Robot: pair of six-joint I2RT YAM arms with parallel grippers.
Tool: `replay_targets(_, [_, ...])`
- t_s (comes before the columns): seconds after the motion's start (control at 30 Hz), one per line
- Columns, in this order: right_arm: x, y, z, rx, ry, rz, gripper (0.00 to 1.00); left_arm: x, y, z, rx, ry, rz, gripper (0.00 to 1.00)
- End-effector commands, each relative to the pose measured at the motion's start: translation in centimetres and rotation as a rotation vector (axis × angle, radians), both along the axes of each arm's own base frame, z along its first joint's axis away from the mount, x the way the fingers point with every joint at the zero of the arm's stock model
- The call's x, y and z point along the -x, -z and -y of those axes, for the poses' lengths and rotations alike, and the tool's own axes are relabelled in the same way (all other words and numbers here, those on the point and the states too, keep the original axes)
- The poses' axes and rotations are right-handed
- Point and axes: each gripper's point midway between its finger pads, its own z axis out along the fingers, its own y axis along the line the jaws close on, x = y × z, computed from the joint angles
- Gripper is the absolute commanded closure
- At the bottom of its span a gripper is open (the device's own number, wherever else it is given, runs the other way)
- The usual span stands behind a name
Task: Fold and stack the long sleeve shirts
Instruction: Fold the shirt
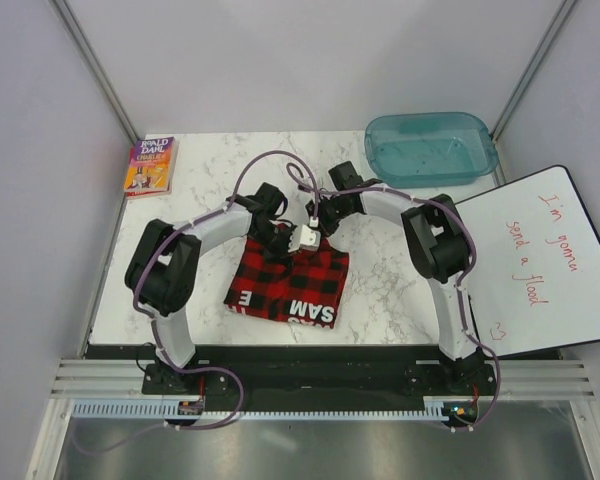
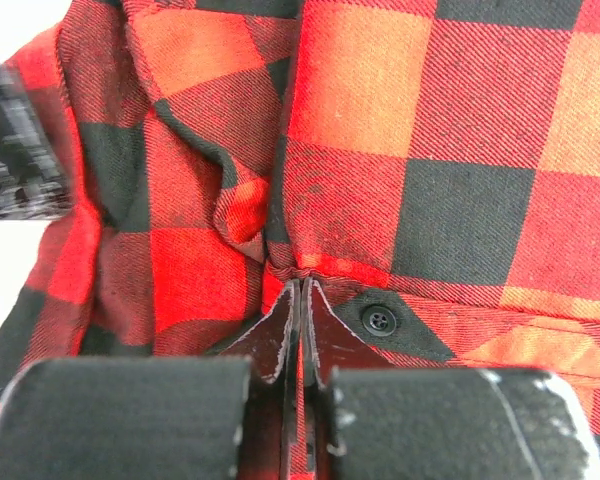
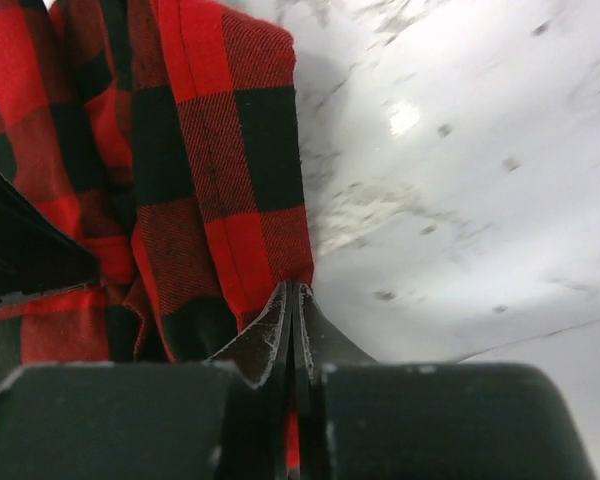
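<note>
A red-and-black buffalo-check long sleeve shirt (image 1: 292, 283) lies as a partly folded bundle on the marble table (image 1: 395, 290), with white letters along its near edge. Both grippers meet at its far edge. My left gripper (image 1: 277, 238) is shut on the fabric. In the left wrist view its jaws (image 2: 302, 287) pinch the plaid beside a black button (image 2: 379, 319). My right gripper (image 1: 318, 224) is also shut on the cloth. In the right wrist view the right gripper (image 3: 292, 290) grips a hemmed edge of the shirt (image 3: 230, 180), with a red strip showing between the jaws.
A colourful paperback book (image 1: 150, 166) lies at the table's far left corner. A teal plastic tub (image 1: 430, 148) stands at the far right. A whiteboard (image 1: 545, 260) with red handwriting leans off the right edge. Cables loop over both arms.
</note>
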Motion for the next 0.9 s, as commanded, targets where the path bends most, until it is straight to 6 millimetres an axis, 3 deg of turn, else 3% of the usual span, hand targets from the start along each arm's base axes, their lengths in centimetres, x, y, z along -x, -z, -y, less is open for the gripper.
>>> replay_targets(0.0, [0.0, -4.8, -0.3, -0.066, 0.001, 0.031, 0.90, 3.3, -1.1, 0.0, 0.019, 0.002, -0.047, 0.98])
replay_targets(0.07, [-2.0, -6.9, 0.0, -0.097, 0.047, 0.050, 0.82, 3.5, -1.6, 0.0, 0.025, 0.000, -0.038, 0.98])
replay_targets(0.17, [-4.1, -9.3, 0.1, -0.149, 0.088, 0.055, 0.77, 3.4, -2.8, 0.1, 0.044, 0.001, -0.008, 0.98])
replay_targets(0.33, [-2.4, -10.7, -1.5, -0.265, 0.036, -0.084, 0.82, 2.6, -4.4, 0.7, 0.075, 0.003, 0.031, 0.98])
replay_targets(0.6, [0.2, -8.1, -2.9, -0.297, -0.004, -0.285, 0.91, 2.1, -4.1, 0.8, 0.065, 0.003, 0.035, 0.98])
replay_targets(0.87, [0.0, -2.1, -2.6, -0.206, 0.020, -0.344, 0.93, 1.3, -4.4, 0.9, 0.058, -0.011, 0.051, 0.98])
